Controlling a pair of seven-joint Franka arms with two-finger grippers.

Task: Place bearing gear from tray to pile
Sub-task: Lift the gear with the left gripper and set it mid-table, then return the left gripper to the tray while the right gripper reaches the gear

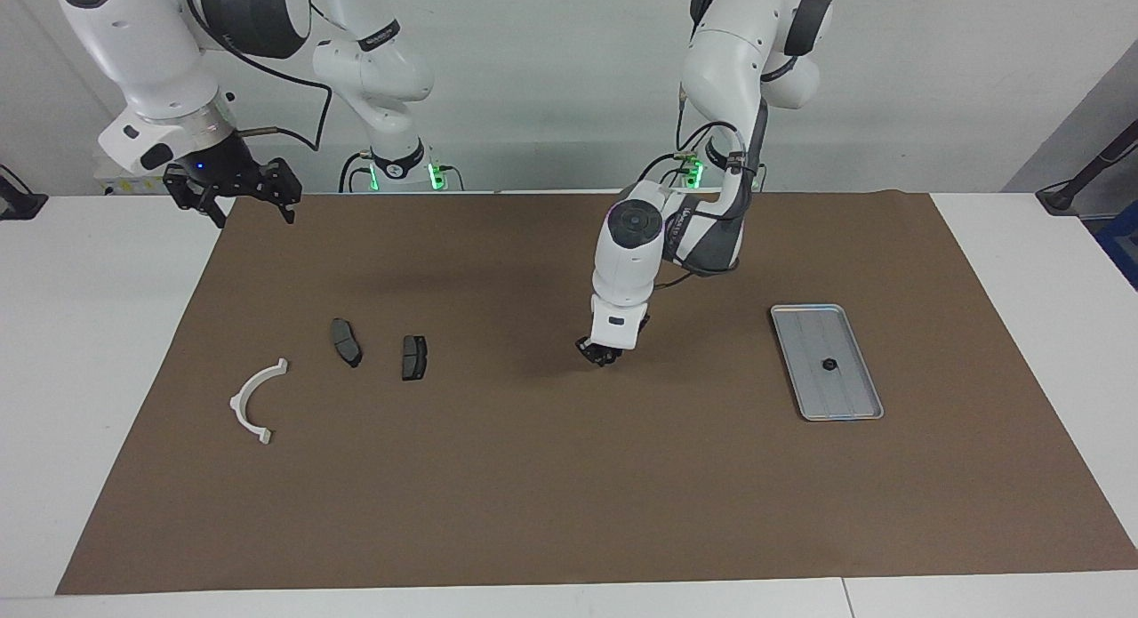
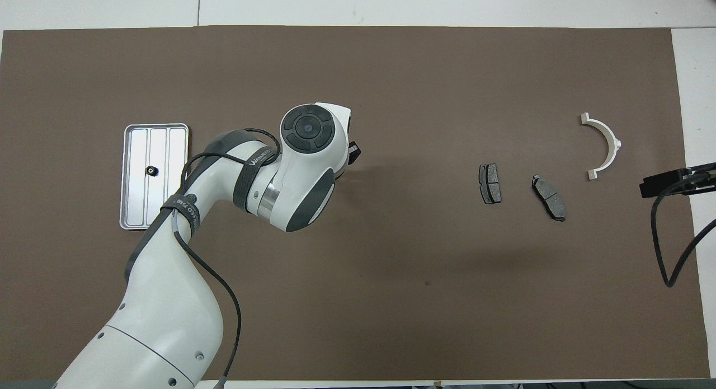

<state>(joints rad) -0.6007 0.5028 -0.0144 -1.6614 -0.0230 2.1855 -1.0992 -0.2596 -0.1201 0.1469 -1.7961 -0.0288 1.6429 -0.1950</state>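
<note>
Bearing gear (image 1: 828,364) and left pincer (image 1: 603,353): whether they are together is unclear. The left pincer hangs over the bare middle of the brown mat (image 1: 533,476), and I cannot tell how far it is open or whether it holds something, while a small dark piece lies in the tray (image 1: 845,397) toward the left arm's end of the surface. Toward the right arm's end lies the pile, two dark pads (image 1: 347,342) and a white bracket (image 1: 253,400), and the right pincer (image 1: 236,200) waits wide open and empty above the mat's corner.
</note>
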